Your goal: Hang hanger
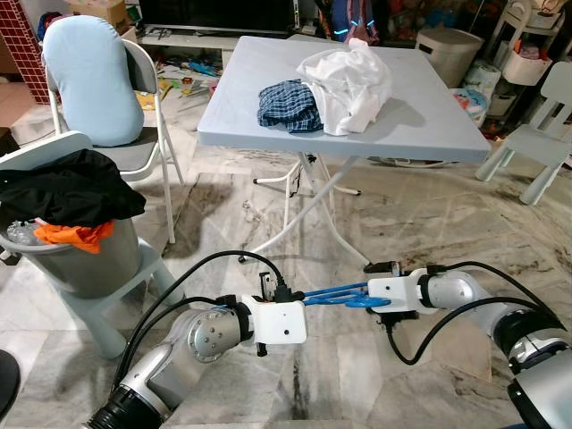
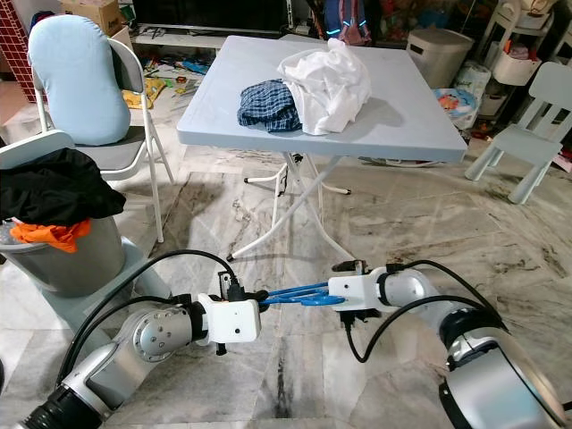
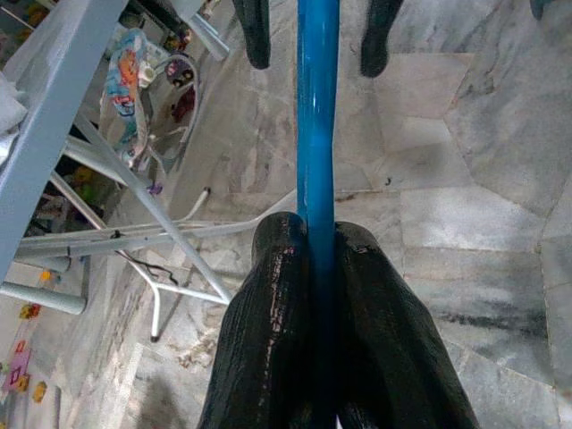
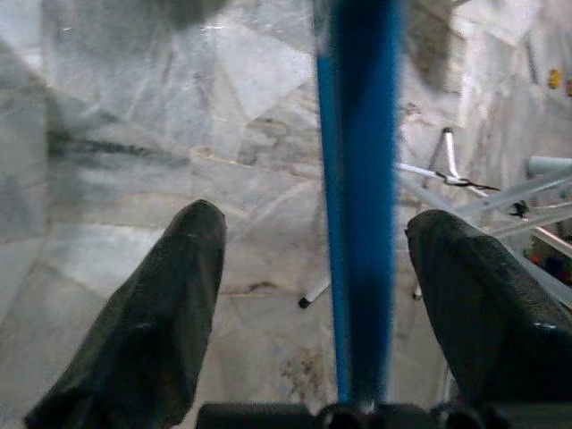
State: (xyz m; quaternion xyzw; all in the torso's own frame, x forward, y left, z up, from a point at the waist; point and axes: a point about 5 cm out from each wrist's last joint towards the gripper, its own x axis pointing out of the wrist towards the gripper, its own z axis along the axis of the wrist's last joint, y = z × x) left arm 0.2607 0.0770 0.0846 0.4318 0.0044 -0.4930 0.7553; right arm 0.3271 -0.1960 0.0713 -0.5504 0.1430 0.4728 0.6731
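Note:
A blue hanger (image 1: 332, 294) is held level, high over the marble floor, between my two arms. My left gripper (image 3: 318, 239) is shut on one end of the hanger's blue bar (image 3: 317, 107), with both black fingers pressed against it. My right gripper (image 4: 318, 216) faces it from the other end and is open. The hanger's blue bar (image 4: 362, 179) runs between the right gripper's spread fingers (image 4: 170, 295) without touching either one. In the left eye view the two grippers nearly meet, the left gripper (image 1: 311, 298) beside the right gripper (image 1: 356, 300).
A grey folding table (image 1: 420, 125) stands ahead with a white garment (image 1: 350, 82) and a checked blue garment (image 1: 290, 105) on it. At the left are a bin (image 1: 85, 264) of dark and orange clothes and a folding chair (image 1: 147, 80). A small chair (image 1: 541, 134) stands at the right.

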